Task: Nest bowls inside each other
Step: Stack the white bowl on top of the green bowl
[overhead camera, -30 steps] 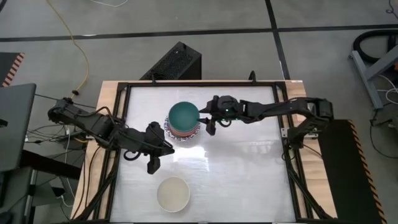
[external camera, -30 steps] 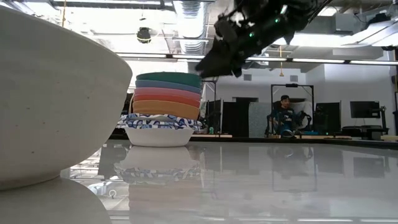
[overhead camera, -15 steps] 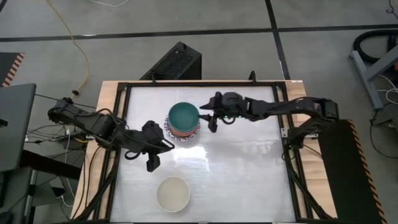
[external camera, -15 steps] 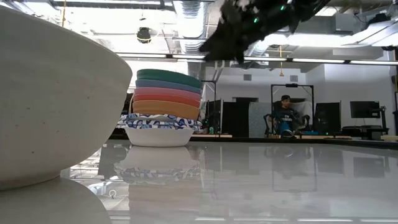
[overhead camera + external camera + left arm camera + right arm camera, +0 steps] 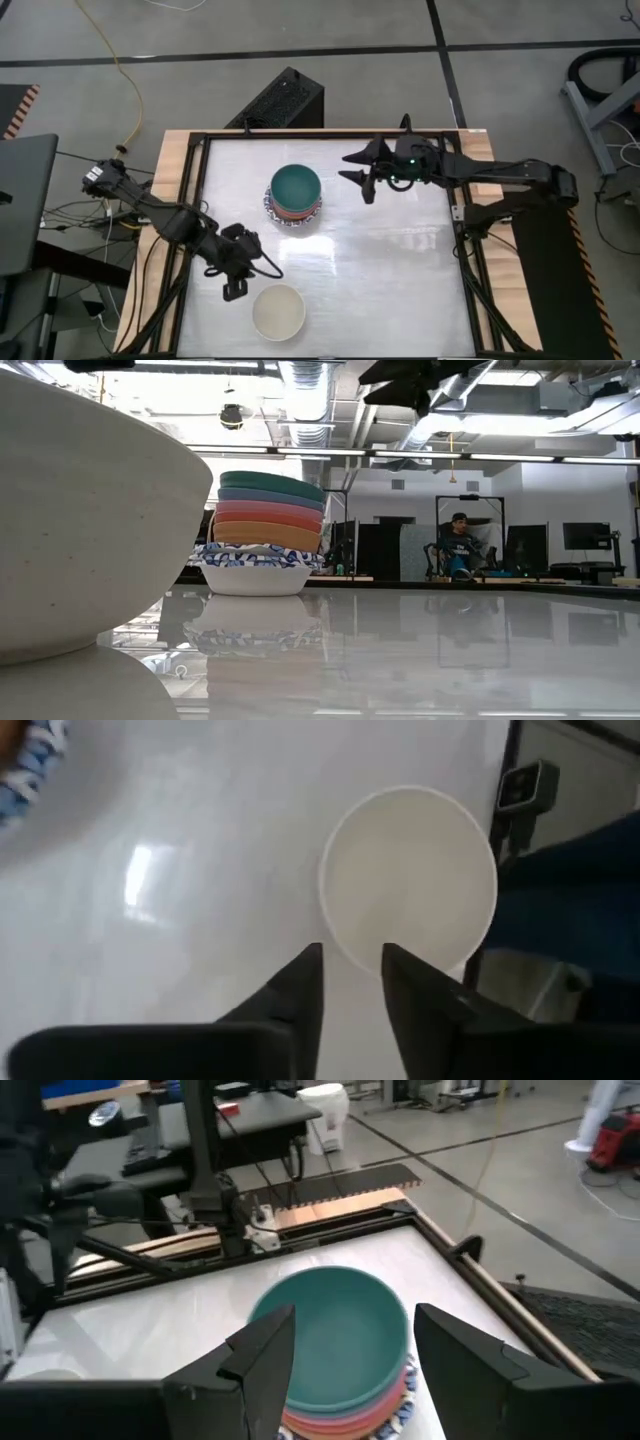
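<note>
A stack of nested bowls [image 5: 296, 195] stands in the table's far half, left of the middle. Its bottom bowl, white with a blue patterned rim [image 5: 256, 565], rests on the table, with orange, pink and blue bowls above and a dark green bowl [image 5: 335, 1335] on top. A single cream bowl [image 5: 278, 311] sits upright near the front edge. My left gripper [image 5: 232, 290] hovers just left of the cream bowl [image 5: 410, 885], pointing steeply down, open by a narrow gap [image 5: 350, 965] with nothing in it. My right gripper [image 5: 354, 176] is open, raised to the right of the stack, facing it [image 5: 352, 1320].
Black frame rails [image 5: 190, 230] run around the white tabletop. A black box [image 5: 285, 100] lies on the floor beyond the far edge. In the low view the cream bowl [image 5: 90, 510] fills the left side, and a person [image 5: 458, 545] sits in the room behind.
My left gripper has gone toward the table's near edge and down, tipping more steeply, and now hangs beside the cream bowl. My right gripper has risen and drawn back toward the table's right edge, away from the stack. The bowls have kept still.
</note>
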